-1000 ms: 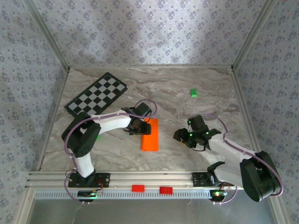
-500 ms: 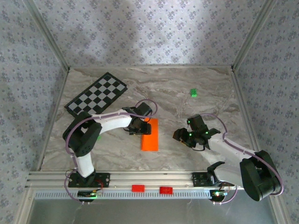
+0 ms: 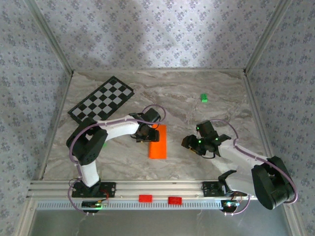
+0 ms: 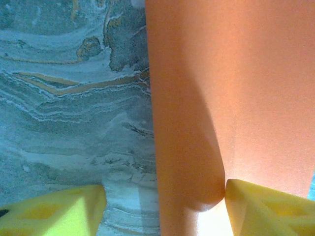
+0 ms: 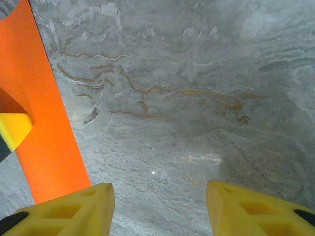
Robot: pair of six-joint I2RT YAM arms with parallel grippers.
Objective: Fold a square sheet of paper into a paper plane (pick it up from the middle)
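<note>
The square sheet of paper (image 3: 158, 142) lies flat on the marble table, bright orange and folded into a narrow upright rectangle; it has no paper plane's point. My left gripper (image 3: 146, 133) stands open over its upper left edge. In the left wrist view the paper (image 4: 231, 88) covers the right half, and the gripper (image 4: 165, 196) straddles its long edge, one yellow finger (image 4: 266, 206) on the paper and the other on bare table. My right gripper (image 3: 197, 144) hovers open to the paper's right. Between its fingers (image 5: 160, 196) is bare table, with the paper (image 5: 47, 123) at the left.
A black-and-white checkered board (image 3: 102, 100) lies at the back left. A small green block (image 3: 204, 98) sits at the back right. Two red tabs (image 3: 145, 198) are on the front rail. Patterned walls close in three sides.
My right gripper has stayed in place. The left gripper and the paper have stayed put.
</note>
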